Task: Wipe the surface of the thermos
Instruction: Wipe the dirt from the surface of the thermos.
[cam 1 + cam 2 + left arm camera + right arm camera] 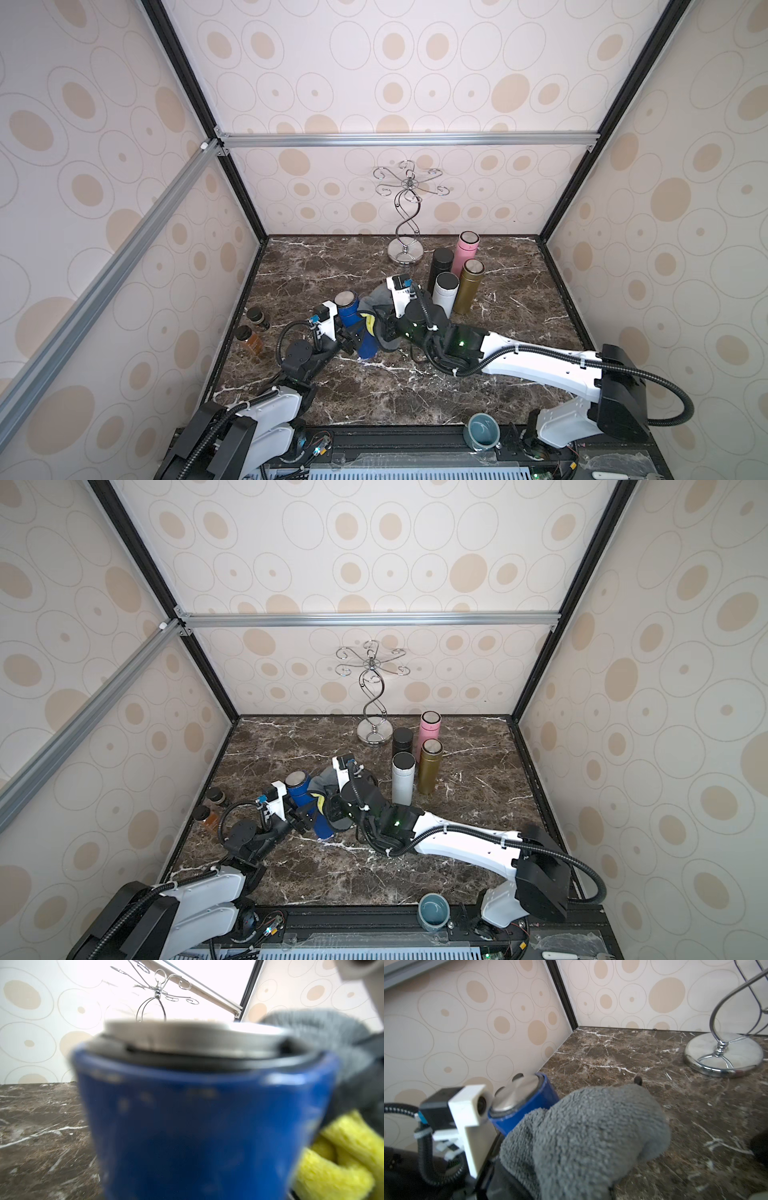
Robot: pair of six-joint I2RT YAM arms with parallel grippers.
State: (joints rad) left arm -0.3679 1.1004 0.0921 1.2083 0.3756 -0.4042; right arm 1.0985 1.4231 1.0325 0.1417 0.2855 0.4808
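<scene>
Dark brown marble surface point(415, 399): blue cylindrical steel-lidded thermos point(348, 315) held centre-left, tilted to the left, lid on, clamped by left tool point(350, 335). Grey-and-yellow microfibre cloth point(374, 301), pinched in right tool point(384, 326), touches thermos's right flank; thermos lies left of cloth. Stroke likely runs along long axis. Four capped flasks point(444, 297) rear-right: contents hidden. Blue-grey cup point(483, 430) beyond front edge appears empty.

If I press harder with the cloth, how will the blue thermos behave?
Probably stiff: the blue thermos looks hard-shelled with a metal lid. Its glossy round wall may twist in the left gripper. Tall and narrow, it likely tips easily if released.
</scene>
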